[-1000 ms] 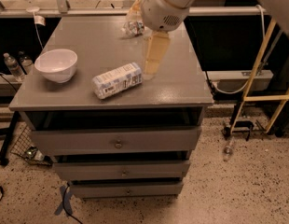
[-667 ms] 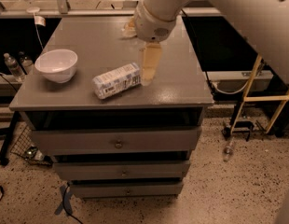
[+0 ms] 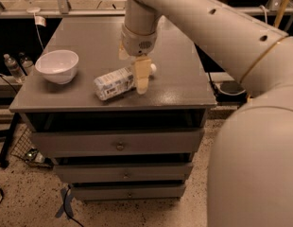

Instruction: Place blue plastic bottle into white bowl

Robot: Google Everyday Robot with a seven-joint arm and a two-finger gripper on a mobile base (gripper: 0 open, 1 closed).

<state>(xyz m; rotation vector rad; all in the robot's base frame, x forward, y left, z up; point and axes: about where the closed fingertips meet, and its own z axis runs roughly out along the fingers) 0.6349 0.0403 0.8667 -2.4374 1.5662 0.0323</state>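
Note:
The blue plastic bottle lies on its side near the front middle of the grey cabinet top, with its white cap pointing right. The white bowl stands upright and empty at the left, a short gap from the bottle's base. My gripper hangs down from the big pale arm over the bottle's cap end. It is open. One finger is in front of the bottle's neck and the other is behind it. The neck itself is partly hidden.
The cabinet has several drawers below its front edge. Two clear water bottles stand at the left. My arm's upper links fill the right side of the view and hide the cabinet's back right part.
My gripper has moved left and down from beside the bottle's cap to over its neck. The bottle and the bowl have not moved.

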